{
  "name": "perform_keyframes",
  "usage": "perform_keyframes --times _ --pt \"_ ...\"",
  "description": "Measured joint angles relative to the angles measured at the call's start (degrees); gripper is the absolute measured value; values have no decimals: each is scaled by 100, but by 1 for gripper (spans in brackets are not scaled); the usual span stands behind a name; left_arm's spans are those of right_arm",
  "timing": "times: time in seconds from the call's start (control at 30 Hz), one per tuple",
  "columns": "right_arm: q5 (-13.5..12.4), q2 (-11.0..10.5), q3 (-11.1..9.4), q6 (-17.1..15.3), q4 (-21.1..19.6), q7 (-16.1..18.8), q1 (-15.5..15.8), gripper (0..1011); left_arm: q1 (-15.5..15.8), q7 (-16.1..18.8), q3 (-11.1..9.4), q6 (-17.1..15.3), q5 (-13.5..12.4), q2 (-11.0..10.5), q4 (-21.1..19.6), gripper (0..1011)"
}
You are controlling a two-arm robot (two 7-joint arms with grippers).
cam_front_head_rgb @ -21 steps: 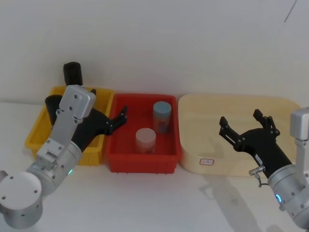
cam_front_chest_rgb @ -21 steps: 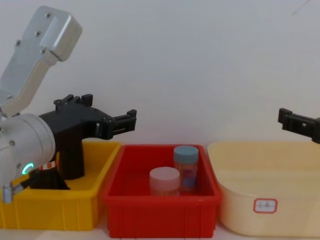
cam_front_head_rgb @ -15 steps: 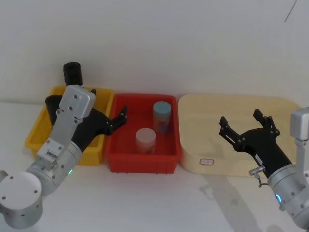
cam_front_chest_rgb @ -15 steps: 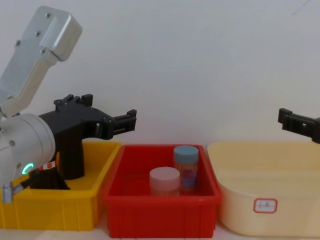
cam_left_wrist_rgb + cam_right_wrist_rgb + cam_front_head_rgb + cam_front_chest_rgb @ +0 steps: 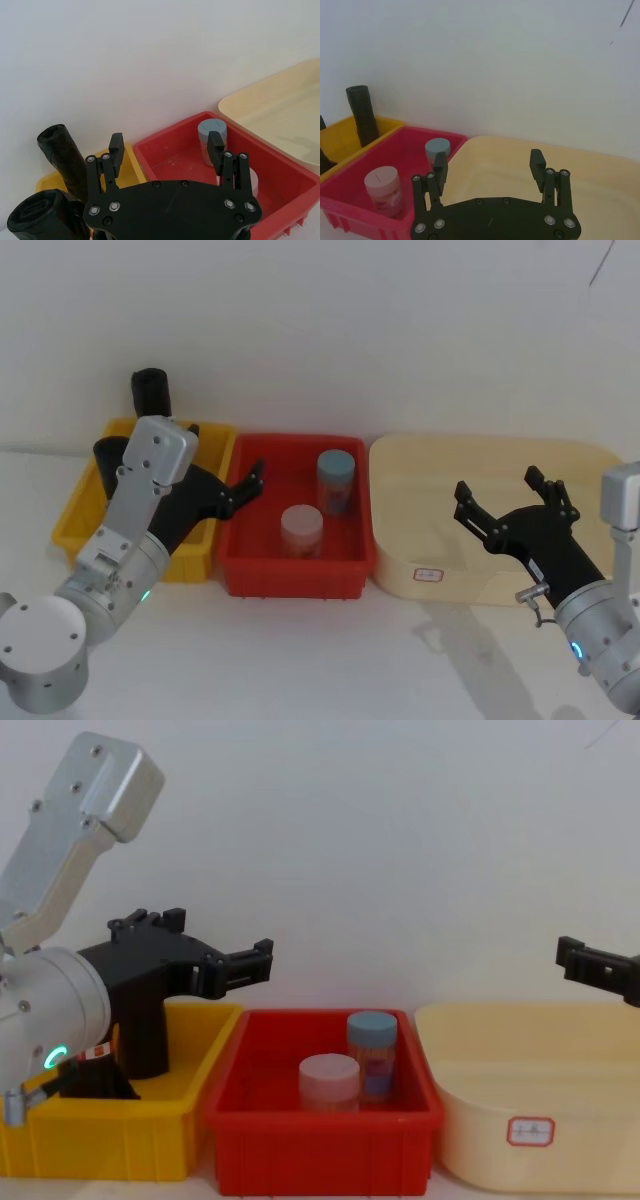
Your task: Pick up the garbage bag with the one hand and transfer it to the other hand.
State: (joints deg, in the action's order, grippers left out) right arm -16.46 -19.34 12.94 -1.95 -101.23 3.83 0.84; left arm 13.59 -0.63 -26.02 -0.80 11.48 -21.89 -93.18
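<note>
stillness since a moment ago: both arms hold place, so the pickup is not yet begun. left gripper [image 5: 166, 142] hangs spread wide above the yellow bin [image 5: 70, 525], right gripper [image 5: 497, 488] likewise above the cream tub [image 5: 480, 445]. garbage bag [image 5: 35, 220] sits in the yellow bin, ungrasped. bare white wall [image 5: 350, 320], white table [image 5: 300, 660].

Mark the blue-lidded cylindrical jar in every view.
Head view: blue-lidded cylindrical jar in the red plastic bin, rear right.
Left wrist view: jar inside the bin.
Right wrist view: jar inside the bin.
Chest view: jar right of centre.
Shared landmark: the red bin.
</note>
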Motion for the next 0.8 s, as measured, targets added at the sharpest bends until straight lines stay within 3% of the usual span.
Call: perform_keyframes --times 0.8 --pt "0 0 0 0 0 0 0 1001 0 0 0 0 0 0 0 1001"
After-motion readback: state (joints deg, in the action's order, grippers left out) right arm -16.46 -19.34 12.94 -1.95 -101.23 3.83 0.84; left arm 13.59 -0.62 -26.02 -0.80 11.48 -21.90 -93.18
